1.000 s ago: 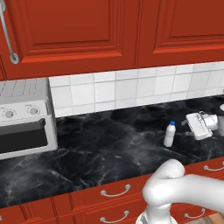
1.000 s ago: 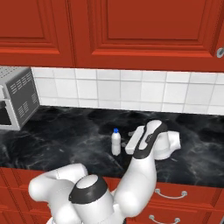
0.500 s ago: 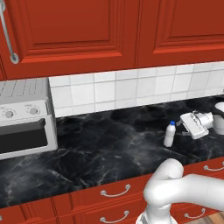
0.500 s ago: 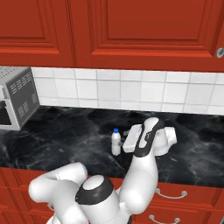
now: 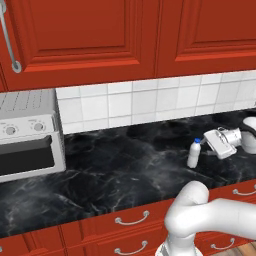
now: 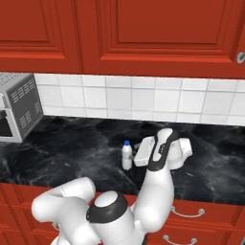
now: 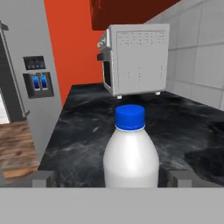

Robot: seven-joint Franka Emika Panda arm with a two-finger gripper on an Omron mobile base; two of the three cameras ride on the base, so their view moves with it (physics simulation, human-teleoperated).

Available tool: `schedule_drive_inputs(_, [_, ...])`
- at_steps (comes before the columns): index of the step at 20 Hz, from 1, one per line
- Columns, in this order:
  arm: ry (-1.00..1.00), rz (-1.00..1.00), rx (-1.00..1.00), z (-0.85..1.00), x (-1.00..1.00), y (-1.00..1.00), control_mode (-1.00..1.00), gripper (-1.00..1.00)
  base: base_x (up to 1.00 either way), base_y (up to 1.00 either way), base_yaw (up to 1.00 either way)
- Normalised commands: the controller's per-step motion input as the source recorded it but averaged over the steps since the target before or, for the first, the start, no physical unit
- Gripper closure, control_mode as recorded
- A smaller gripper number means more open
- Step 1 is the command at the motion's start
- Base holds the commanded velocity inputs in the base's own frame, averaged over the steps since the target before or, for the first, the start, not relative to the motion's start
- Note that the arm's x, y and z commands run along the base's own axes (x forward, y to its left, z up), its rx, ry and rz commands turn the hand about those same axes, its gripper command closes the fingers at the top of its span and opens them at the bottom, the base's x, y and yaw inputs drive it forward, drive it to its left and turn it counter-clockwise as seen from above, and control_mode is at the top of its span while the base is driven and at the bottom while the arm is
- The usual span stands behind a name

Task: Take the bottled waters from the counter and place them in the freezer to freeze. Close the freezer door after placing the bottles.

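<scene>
A small whitish water bottle (image 5: 193,154) with a blue cap stands upright on the black marble counter (image 5: 125,175). My gripper (image 5: 207,140) lies level just to its right, pointing at the bottle's upper part, jaws wide open and holding nothing. From the right base the gripper (image 6: 138,154) is right next to the bottle (image 6: 127,156). In the hand view the bottle (image 7: 131,155) stands close and centred between my fingertips (image 7: 43,178). Far off at the counter's end is the grey freezer door (image 7: 43,87) with its dark dispenser panel.
A silver toaster oven (image 5: 27,135) sits at the counter's left end, also visible as the toaster oven (image 7: 135,59) beyond the bottle. Red wall cabinets (image 5: 125,35) hang above the white tiles. Red drawers with silver handles (image 5: 131,219) run below the counter edge.
My gripper has slid a little leftwards towards the bottle, narrowing the gap. The bottle has stayed in place, and the jaws have stayed open.
</scene>
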Motion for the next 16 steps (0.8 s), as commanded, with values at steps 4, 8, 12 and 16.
schedule_drive_inputs(4, [0.08, 0.02, 0.00, -0.18, 0.00, 0.16, -1.00, -1.00, 0.00, 0.00, 0.00])
schedule_drive_inputs(8, [0.04, 0.01, 0.00, -0.13, 0.00, 0.07, -1.00, -1.00, 0.00, 0.00, 0.00])
schedule_drive_inputs(12, [0.01, 0.00, 0.00, -0.02, 0.06, 0.00, -1.00, -1.00, 0.00, 0.00, 0.00])
schedule_drive_inputs(16, [0.01, 0.00, 0.00, 0.00, 0.13, 0.03, -1.00, -1.00, 0.00, 0.00, 0.00])
